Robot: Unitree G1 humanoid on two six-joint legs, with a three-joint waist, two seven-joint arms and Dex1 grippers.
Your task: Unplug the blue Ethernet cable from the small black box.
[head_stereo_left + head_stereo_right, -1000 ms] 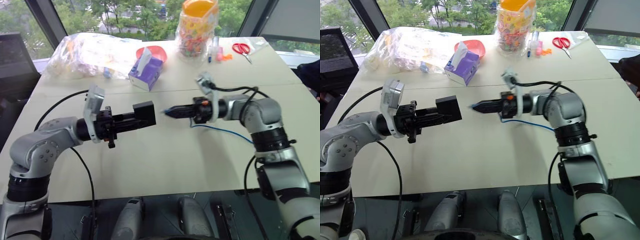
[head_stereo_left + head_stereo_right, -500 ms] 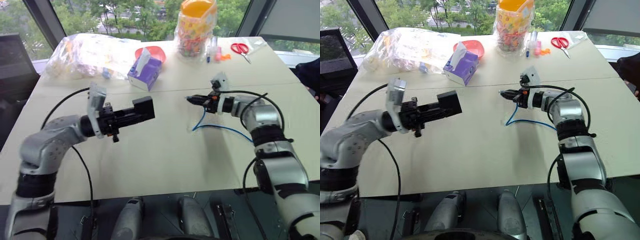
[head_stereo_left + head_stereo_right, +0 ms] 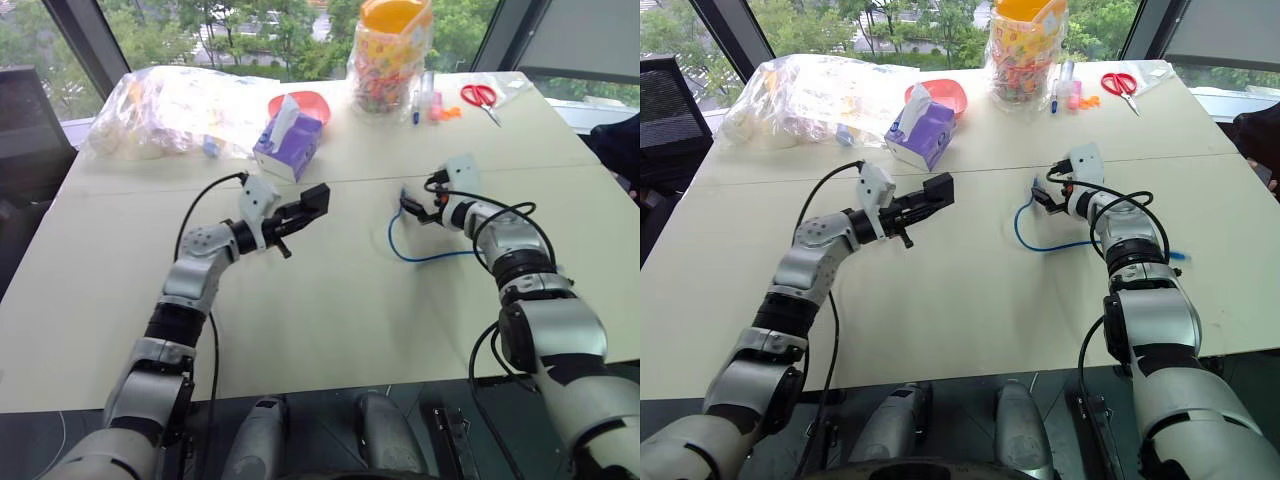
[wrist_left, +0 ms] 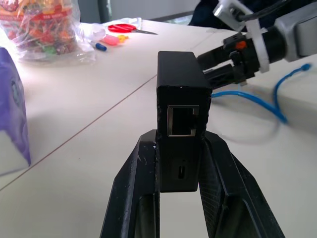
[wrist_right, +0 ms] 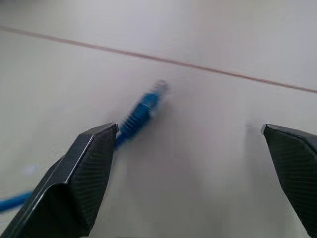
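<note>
My left gripper (image 4: 180,148) is shut on the small black box (image 4: 181,106) and holds it just above the table; the box (image 3: 313,198) shows its empty port (image 4: 182,120). The blue Ethernet cable (image 3: 391,240) lies loose on the table in a curve to the right of the box, apart from it. Its plug end (image 5: 147,107) rests on the tabletop just ahead of my right gripper (image 5: 189,131), which stands open low over the table with nothing between its fingers. In the head views that right gripper (image 3: 408,207) is at the cable's far end.
At the back of the table stand a purple tissue box (image 3: 290,142), a red bowl (image 3: 312,102), a clear plastic bag (image 3: 170,100), a jar of sweets (image 3: 393,55), pens (image 3: 428,100) and red scissors (image 3: 482,97). A seam (image 3: 150,188) crosses the table.
My right gripper swung right and away with the cable's plug, sank to the table and opened, letting the plug go. My left gripper carried the box farther out over the table.
</note>
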